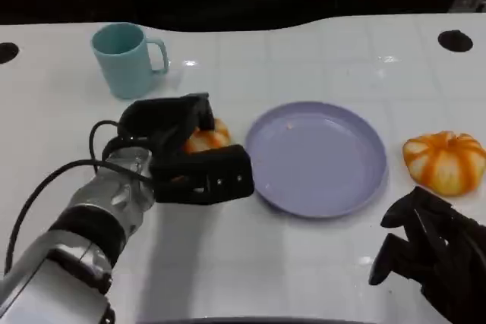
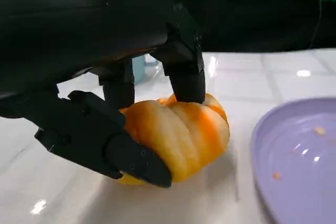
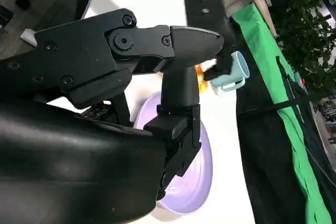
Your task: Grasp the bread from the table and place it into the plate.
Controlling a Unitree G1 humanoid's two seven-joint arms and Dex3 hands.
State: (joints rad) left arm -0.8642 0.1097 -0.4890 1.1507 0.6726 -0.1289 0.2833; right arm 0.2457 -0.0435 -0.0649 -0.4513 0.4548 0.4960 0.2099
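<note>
L hand (image 1: 182, 153) grips the bread (image 1: 206, 139) on the table (image 1: 304, 263), thumb on one side, fingers (image 2: 186, 72) over the top and far side; the wrist view shows the bread (image 2: 176, 135) still resting on the tabletop, pinched between thumb and fingers. Bread sits just beside the plate (image 1: 315, 158), at the plate's 9 o'clock, not touching the rim as far as I can tell. Plate is lilac, roughly mid-table, w/ a few crumbs in it (image 2: 299, 156). R hand (image 1: 429, 252) hangs near the table edge at the plate's 4–5 o'clock, fingers curled in loosely, holding nothing. A 2nd orange-striped bun (image 1: 445, 160) lies at the plate's 3 o'clock, near the rim but apart from it, just beyond the R hand. Teal mug (image 1: 124, 58) stands upright at about 10 o'clock from the plate, handle toward the plate side, well apart from it.
</note>
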